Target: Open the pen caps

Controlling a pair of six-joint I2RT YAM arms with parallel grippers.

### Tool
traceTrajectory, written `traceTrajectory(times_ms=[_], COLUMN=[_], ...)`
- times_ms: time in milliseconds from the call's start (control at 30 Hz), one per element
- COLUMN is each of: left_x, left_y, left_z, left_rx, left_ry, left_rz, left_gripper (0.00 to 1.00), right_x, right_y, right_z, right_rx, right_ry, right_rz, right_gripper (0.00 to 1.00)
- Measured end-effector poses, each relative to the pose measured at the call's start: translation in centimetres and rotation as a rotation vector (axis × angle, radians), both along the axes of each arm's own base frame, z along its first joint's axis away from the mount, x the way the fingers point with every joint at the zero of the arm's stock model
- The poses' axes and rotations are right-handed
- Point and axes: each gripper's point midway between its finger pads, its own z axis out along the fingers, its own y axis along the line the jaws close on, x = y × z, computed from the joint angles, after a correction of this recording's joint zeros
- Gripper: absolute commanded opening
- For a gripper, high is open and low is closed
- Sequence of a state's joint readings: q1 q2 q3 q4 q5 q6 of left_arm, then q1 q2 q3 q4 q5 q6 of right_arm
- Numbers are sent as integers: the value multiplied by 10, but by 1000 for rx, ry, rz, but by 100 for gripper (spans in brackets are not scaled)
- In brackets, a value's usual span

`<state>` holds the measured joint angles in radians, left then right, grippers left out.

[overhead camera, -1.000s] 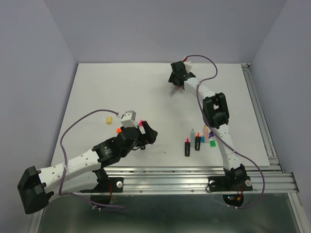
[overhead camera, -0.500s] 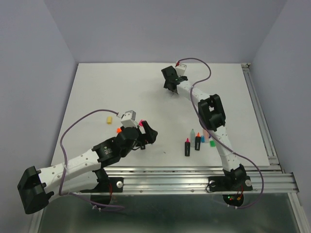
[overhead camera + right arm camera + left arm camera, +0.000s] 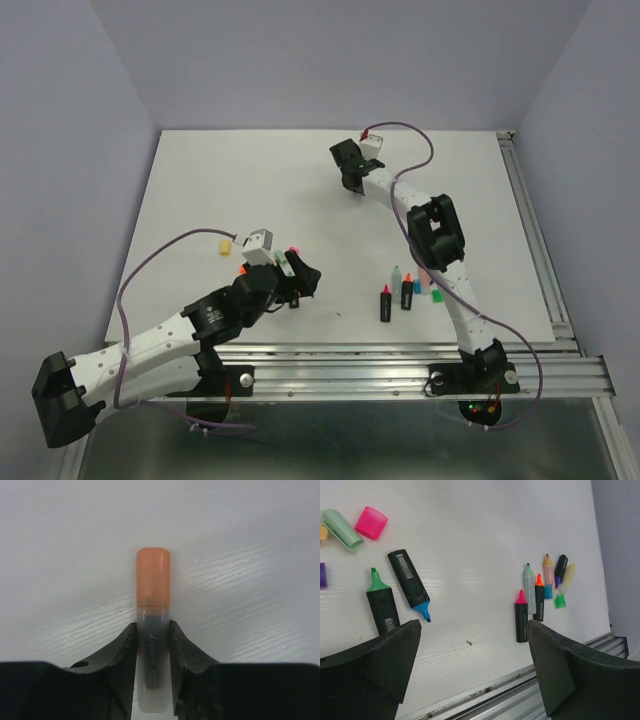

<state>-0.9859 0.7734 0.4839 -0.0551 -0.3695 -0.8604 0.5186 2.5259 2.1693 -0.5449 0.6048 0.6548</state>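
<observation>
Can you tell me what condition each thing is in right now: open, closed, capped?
Orange cap: on its pale pen.
Right jaws: shut on the pale pen.
Left jaws: open, holding nothing.
Pink cap: off, lying loose.
Green-tipped pen: uncapped.
Blue-tipped pen: uncapped.

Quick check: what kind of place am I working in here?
Probably a lab robot cell: a white table on aluminium rails, plain lilac walls boxing it in, and a left arm and right arm mounted on the rails.
</observation>
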Motion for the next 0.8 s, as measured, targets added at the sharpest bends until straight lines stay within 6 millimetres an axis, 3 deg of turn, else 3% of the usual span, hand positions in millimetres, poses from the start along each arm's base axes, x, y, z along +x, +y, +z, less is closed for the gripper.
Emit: traceTrajectory(times_ms=[133,200,333,467,533,667,767,800], left_x=[-1,0,0,1,2,2,4,5], left_y=[4,6,11,13,14,10,3,-1], left_z=[3,5,9,12,13,20,30,34], left_rx=[-13,-18,-33,-49,-55,-80,-112,-125], left_ry=[-2,-5,-7,-11,-11,-10,-12,-15], left_rz=[17,26,49,62,67,60,48,41], left_gripper=[99,99,99,99,99,99,99,99], right_x=[-7,-18,-66,-140,-178,-261,-313,-323], right_y=[0,2,3,13,24,63,83,86], right_z=[0,0,0,12,33,93,121,124], right_rx=[2,14,48,143,191,303,381,395], right_ry=[7,18,70,75,15,-182,-291,-304], right_rz=[36,103,287,570,715,1019,1190,1215], right_gripper=[6,2,1,1,1,1,1,1])
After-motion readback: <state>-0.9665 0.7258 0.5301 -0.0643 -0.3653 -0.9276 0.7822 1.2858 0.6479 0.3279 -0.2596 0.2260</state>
